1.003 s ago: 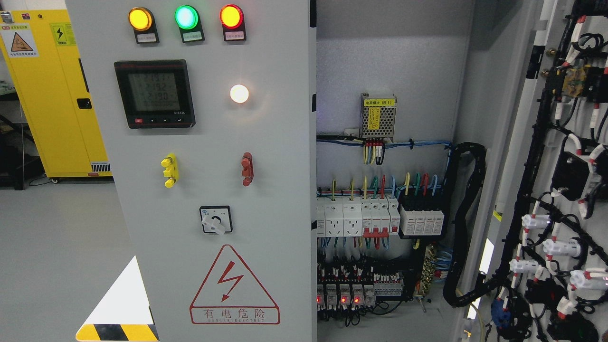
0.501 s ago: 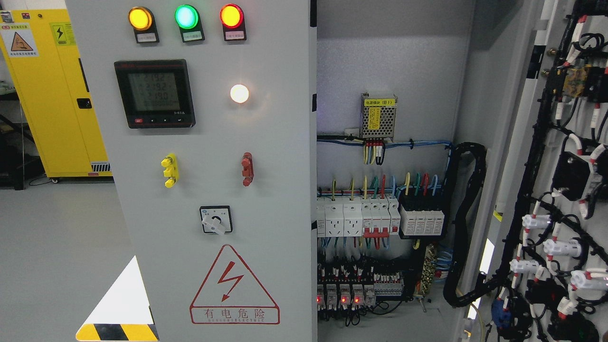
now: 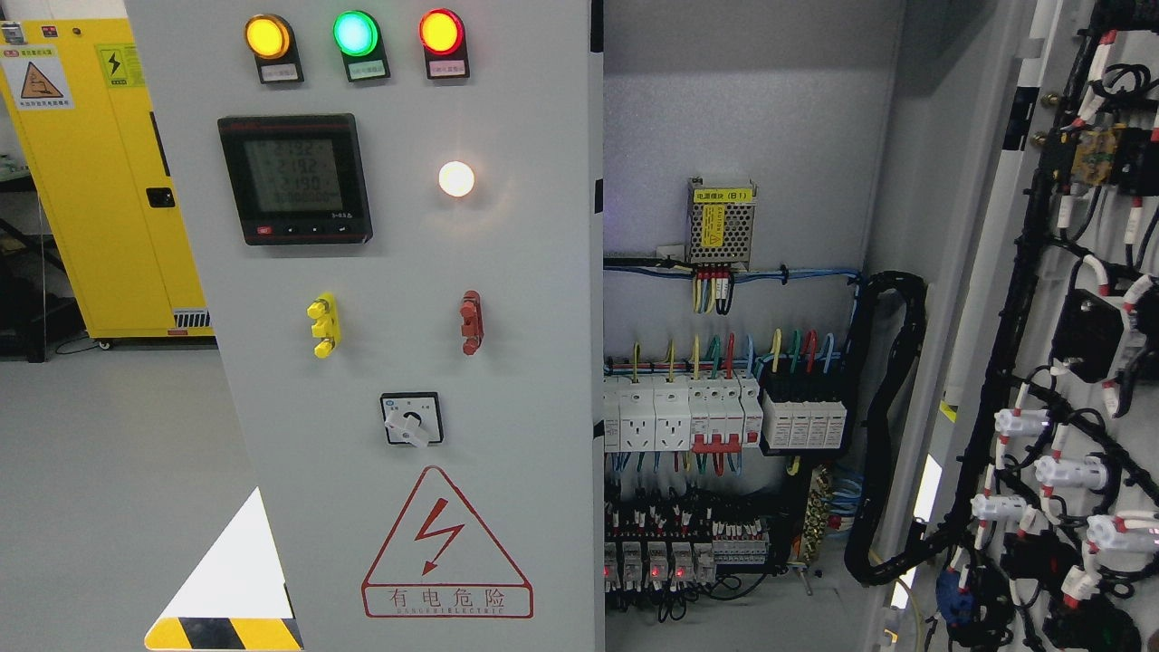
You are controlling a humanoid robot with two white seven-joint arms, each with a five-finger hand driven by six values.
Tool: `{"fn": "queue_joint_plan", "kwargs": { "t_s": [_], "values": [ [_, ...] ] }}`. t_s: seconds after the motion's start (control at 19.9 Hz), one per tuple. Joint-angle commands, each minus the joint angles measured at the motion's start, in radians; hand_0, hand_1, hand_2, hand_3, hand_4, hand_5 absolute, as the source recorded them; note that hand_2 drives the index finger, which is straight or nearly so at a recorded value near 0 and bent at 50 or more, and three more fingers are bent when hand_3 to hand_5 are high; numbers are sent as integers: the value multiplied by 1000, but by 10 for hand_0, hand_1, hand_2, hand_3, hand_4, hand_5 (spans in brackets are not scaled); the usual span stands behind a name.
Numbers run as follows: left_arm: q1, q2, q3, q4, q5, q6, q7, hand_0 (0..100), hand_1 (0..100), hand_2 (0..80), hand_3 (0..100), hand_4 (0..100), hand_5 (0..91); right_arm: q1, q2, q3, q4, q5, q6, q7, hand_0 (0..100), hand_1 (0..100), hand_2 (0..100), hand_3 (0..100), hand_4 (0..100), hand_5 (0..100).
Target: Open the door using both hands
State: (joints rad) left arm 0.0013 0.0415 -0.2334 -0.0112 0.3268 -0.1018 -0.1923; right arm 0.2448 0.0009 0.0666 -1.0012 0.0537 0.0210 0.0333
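Head view: right door [image 3: 1068, 362] swung open, left door [image 3: 407, 362] shut; no robot hand visible, state unknown. Risk: reaching blind snags exposed wiring [image 3: 724, 426].

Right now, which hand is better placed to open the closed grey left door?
Cannot tell: neither hand is in view. The grey metal left door is shut; the right door already stands open.

The open right door [image 3: 1077, 362] is cut off at the right edge.
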Motion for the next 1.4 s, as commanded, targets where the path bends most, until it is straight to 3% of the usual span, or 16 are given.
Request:
{"fn": "queue_joint_plan", "kwargs": {
  "t_s": [0.0, 0.25, 0.5, 0.7, 1.0, 1.35],
  "values": [
    [32, -3, -4, -4, -2, 1, 1, 120, 556, 0, 0, 0, 0, 102, 33, 114, -910, -3, -1, 2, 0, 500, 40, 0, 0, 0],
    [34, -5, -1, -4, -2, 4, -6, 120, 556, 0, 0, 0, 0, 96, 33, 173, -1080, -5, -6, 0, 0, 500, 40, 0, 0, 0],
    [32, -17, -3, -4, -2, 2, -6, 120, 556, 0, 0, 0, 0, 48, 33, 202, -1083, -5, -154, 0, 0, 500, 40, 0, 0, 0],
    [32, -17, -3, -3, -2, 4, 1, 120, 556, 0, 0, 0, 0, -5, 53, 202, -1085, -5, -182, 1, 0, 500, 40, 0, 0, 0],
    [32, -19, -3, -1, -2, 5, 2, 120, 556, 0, 0, 0, 0, -148, 82, 203, -1082, -5, -168, 0, 0, 500, 40, 0, 0, 0],
    [32, -22, -4, -1, -3, 5, 2, 120, 556, 0, 0, 0, 0, -323, 83, 190, -1045, -73, -18, 2, 0, 500, 40, 0, 0, 0]
  ]
}}
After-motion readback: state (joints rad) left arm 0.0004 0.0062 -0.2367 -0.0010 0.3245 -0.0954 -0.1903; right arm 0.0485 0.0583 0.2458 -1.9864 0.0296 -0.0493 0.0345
